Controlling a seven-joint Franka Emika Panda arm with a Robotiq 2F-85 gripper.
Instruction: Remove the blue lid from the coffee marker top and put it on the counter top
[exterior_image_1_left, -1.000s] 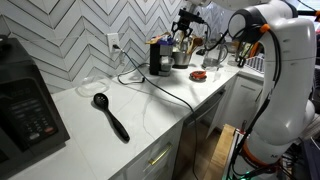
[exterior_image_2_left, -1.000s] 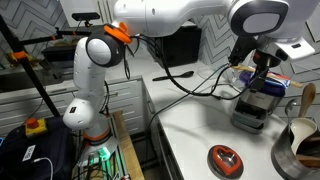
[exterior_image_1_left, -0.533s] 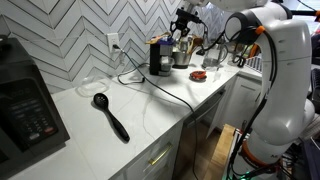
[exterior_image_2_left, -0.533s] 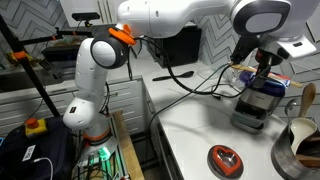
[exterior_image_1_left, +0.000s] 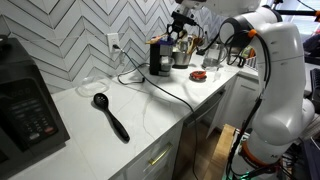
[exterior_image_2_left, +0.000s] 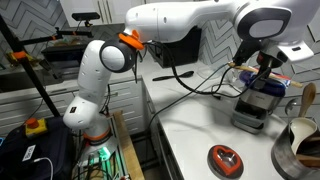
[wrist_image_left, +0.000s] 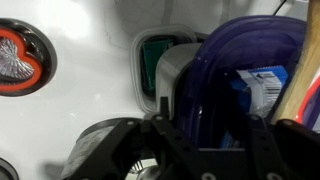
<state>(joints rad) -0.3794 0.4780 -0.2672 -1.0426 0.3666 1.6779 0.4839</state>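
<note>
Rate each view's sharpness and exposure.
Wrist view: soft throughout, the fingers a dark smear, the blue lid blurred, the counter washed out to white. In an exterior view, the ladle is crisp and the light is even.

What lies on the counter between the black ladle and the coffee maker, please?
A black cable crosses the counter there, as shown in an exterior view.
</note>
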